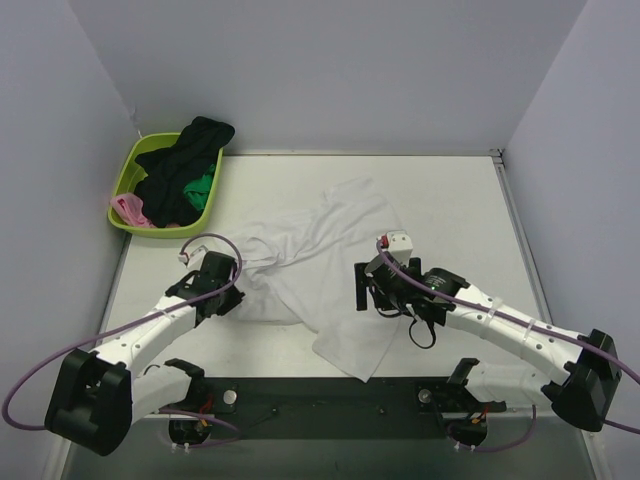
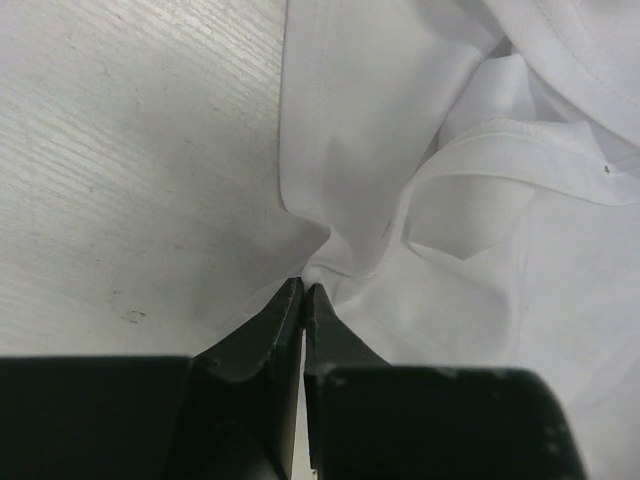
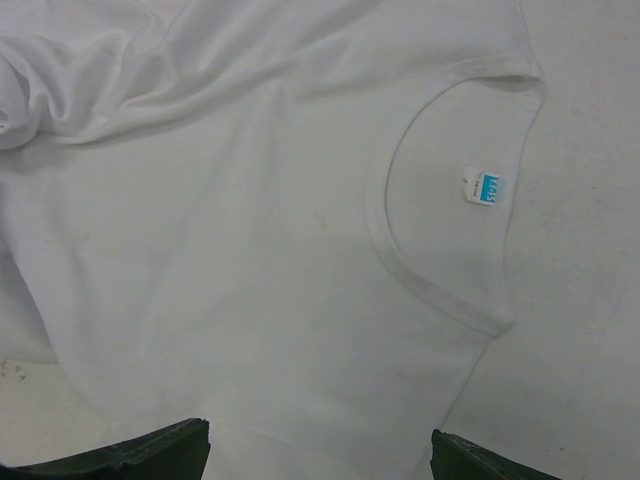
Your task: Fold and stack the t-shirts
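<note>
The left hand (image 2: 303, 298) is pinching shut on a bunched edge of the white t-shirt (image 1: 320, 250), while the right hand (image 3: 320, 455) is hanging wide open over its ribbed collar (image 3: 378, 215), gripping nothing. The garment is lying crumpled across the table (image 1: 450, 200). It is looking thin, limp and light, probably sagging unless taken by hems or shoulder seams. Farther back, the black t-shirt (image 1: 185, 160), green t-shirt (image 1: 203, 188) and pink t-shirt (image 1: 128, 210) are spilling from the lime plastic basket (image 1: 128, 172)

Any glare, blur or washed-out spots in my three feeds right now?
Top external: even light, no glare, but the white t-shirt nearly blends into the pale table. Left wrist: the fingers show near-black, cloth folds sharp. Right wrist: crisp, collar tag clear.
</note>
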Tool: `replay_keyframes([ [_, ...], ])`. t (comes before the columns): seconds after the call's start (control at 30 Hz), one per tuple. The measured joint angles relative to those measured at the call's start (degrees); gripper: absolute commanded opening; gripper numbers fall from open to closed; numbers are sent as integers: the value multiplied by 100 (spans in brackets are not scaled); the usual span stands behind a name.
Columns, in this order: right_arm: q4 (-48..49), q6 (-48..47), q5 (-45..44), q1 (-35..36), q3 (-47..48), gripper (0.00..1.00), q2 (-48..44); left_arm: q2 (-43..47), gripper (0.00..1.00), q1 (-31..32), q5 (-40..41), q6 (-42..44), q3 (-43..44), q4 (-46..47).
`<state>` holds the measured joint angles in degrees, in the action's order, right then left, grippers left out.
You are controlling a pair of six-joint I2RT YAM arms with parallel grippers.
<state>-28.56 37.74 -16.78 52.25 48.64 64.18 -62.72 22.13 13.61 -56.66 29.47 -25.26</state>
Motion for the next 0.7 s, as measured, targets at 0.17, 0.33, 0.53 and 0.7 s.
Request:
replay_keyframes([
  [0.17,0,0,-13,33,2,92,122,96,17,46,-39,11,0,22],
  [0.33,2,0,-31,70,22,93,160,186,18,96,-39,20,0,17],
  [0.53,2,0,-37,74,33,93,229,216,24,107,-37,31,0,13],
  [0.7,2,0,-37,81,33,93,229,227,40,109,-35,52,0,-9],
])
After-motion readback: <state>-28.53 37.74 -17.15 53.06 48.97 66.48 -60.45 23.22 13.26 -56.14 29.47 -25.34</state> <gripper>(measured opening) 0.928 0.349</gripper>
